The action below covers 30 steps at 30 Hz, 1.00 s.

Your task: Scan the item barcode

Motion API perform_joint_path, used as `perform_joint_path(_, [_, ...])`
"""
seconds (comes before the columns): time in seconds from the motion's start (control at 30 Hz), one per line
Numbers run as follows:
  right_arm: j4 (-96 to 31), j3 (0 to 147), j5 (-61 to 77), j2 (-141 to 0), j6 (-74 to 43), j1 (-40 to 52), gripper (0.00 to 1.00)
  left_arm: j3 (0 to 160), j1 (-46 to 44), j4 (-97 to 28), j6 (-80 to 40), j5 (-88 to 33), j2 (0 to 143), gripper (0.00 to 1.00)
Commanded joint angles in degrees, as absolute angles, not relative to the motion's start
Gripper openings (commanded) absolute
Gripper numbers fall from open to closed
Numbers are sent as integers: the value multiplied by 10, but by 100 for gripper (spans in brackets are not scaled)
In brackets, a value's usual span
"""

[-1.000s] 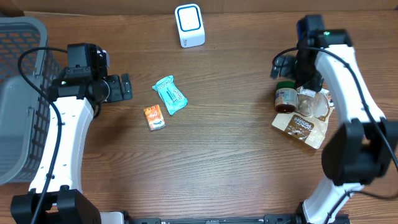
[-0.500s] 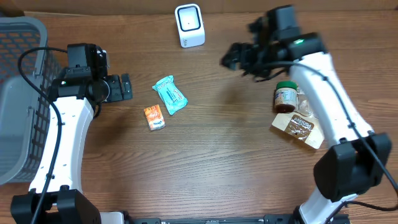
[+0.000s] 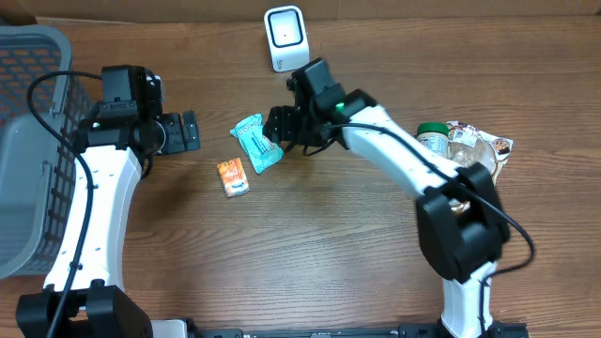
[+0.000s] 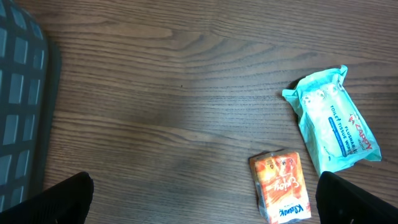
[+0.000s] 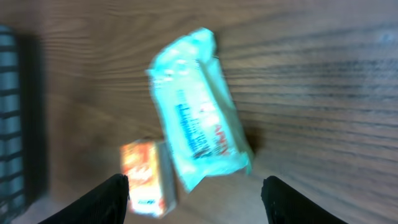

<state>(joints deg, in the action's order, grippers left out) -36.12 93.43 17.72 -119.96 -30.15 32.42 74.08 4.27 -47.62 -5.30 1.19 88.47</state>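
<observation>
A teal wipes pack lies mid-table, with a small orange tissue pack just in front of it to the left. The white-and-blue scanner stands at the back edge. My right gripper hovers right beside the teal pack's right end, open and holding nothing. In the right wrist view the teal pack and the orange pack lie below the right gripper, blurred. My left gripper stays open to the left of both packs. The left wrist view shows the teal pack and the orange pack.
A grey basket fills the left side of the table, and its edge shows in the left wrist view. At the far right stand a brown jar with a green lid and clear snack bags.
My right arm has swung from the jar and bags at the far right across the table to the teal pack, its jaws narrowing a little. The left arm has not moved.
</observation>
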Motion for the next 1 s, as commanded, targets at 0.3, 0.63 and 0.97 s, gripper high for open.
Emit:
perform_joint_path(0.3, [-289,929,214,-1307,-328,330,68,740,45,-476,-36,17,889,100])
perform_joint_path(0.63, [-303,929,228,-1337,-330,338,27,740,45,-476,-36,17,889,100])
perform_joint_path(0.97, [-351,944,269,-1321,-325,307,4,740,45,-476,-36,17,889,100])
